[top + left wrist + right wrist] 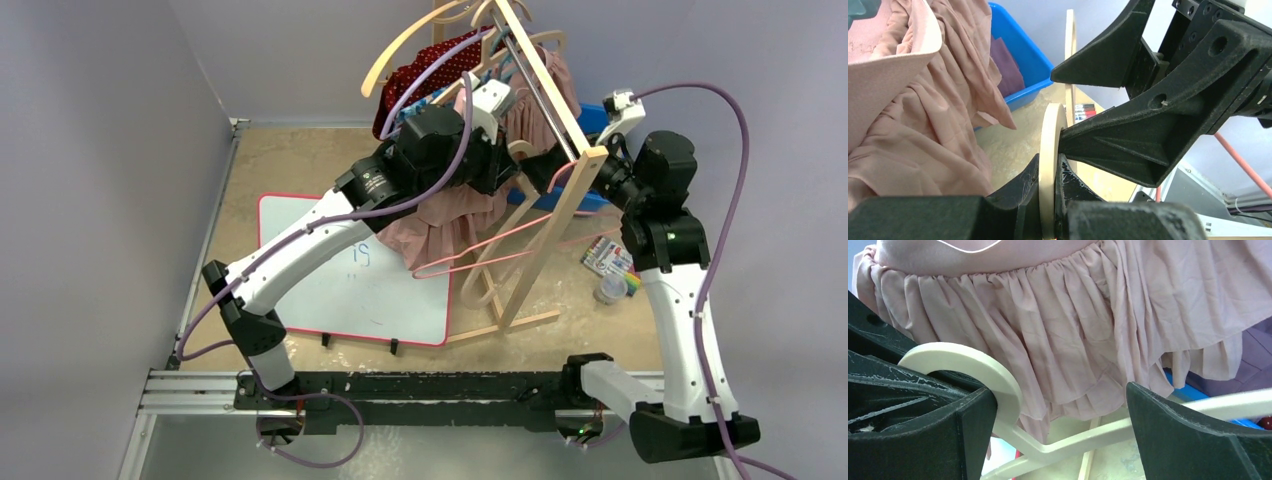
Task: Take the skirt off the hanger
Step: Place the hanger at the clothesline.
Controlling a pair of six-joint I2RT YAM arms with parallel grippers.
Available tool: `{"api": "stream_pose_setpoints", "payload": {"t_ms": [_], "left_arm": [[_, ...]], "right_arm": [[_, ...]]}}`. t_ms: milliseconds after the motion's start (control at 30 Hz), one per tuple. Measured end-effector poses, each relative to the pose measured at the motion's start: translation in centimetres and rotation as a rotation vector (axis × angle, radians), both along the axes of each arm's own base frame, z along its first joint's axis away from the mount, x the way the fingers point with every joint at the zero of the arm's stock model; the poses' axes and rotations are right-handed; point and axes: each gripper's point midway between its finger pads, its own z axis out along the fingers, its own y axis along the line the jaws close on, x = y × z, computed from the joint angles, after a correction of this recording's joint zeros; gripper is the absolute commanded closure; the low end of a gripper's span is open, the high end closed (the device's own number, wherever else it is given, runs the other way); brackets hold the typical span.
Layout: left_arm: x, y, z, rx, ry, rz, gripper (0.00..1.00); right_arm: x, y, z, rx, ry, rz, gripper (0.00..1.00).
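Note:
The pink pleated skirt (450,215) hangs behind a bare cream hanger (522,150) by the wooden rack. In the left wrist view my left gripper (1050,180) is shut on the hanger's flat hook (1050,150), seen edge-on, with the skirt (923,125) bunched to its left. My left gripper (512,165) sits against the skirt's top. My right gripper (558,172) faces it from the right. In the right wrist view the right gripper (1060,435) is open, its fingers (1198,435) wide apart on either side of the hook and neck (973,365), below the skirt's waistband (1048,315).
The wooden rack (560,210) carries more hangers and a red dotted garment (430,70). A pink wire hanger (480,255) hangs low on it. A blue bin (1023,95) stands behind. A whiteboard (340,290) lies front left; small packets (608,258) and a cup (610,290) lie right.

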Motion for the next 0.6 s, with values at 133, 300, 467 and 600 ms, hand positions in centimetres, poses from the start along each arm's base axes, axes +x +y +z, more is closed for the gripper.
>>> {"api": "stream_pose_setpoints", "payload": {"t_ms": [133,300,467,600], "left_arm": [[0.0,0.3,-0.6,0.03,-0.003,-0.003,1.0],[1.2,0.9,-0.4,0.04,-0.034,0.032,1.0],[2.4,1.2,-0.5,0.039,-0.047,0.063,1.0],[2.5,1.0,-0.2,0.032,-0.058,0.057,1.0]], "right_arm": [[-0.1,0.5,-0.4,-0.029,-0.012,0.066,0.01],[-1.5,1.7,-0.3,-0.039,-0.028,0.174,0.01],[-4.2,3.3,0.5,-0.028,-0.054,0.291,0.01],[-2.8,0.9,1.0,0.039,-0.005,0.054,0.01]]}}
